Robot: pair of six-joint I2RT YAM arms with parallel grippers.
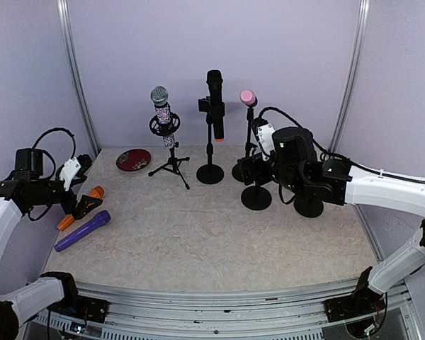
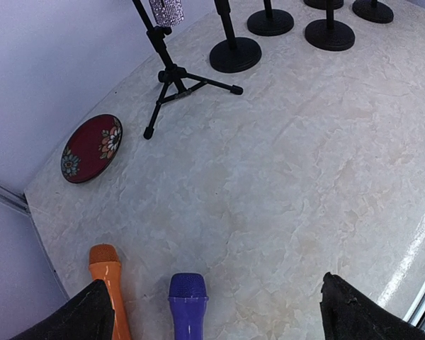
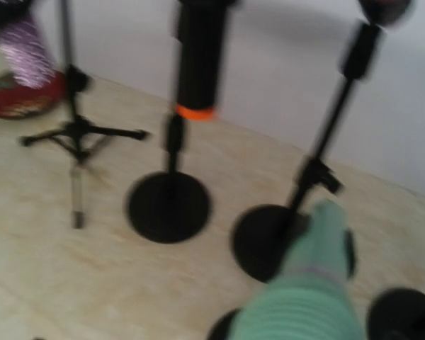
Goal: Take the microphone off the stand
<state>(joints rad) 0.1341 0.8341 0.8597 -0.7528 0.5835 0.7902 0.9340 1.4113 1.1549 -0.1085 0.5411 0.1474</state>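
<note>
Nearest, at left: hovering with the left tool (image 2: 216,294) spread apart over the purple microphone (image 1: 83,231) and orange microphone (image 2: 108,273), both lying on the surface (image 2: 304,177). Midway: seemingly closing in on the pale green microphone (image 3: 308,297) with the right tool (image 1: 253,170) above a round stand base (image 1: 256,197). Probably pre-grasp. Next: close the right tool's fingers, clear of the black microphone (image 1: 214,95) and pink microphone (image 1: 248,97) behind.

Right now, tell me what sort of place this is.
Likely a robot test booth, not a stage: plain lilac walls enclose a table, a left arm and right arm stand at its edge, and microphone stands sit as props.
</note>
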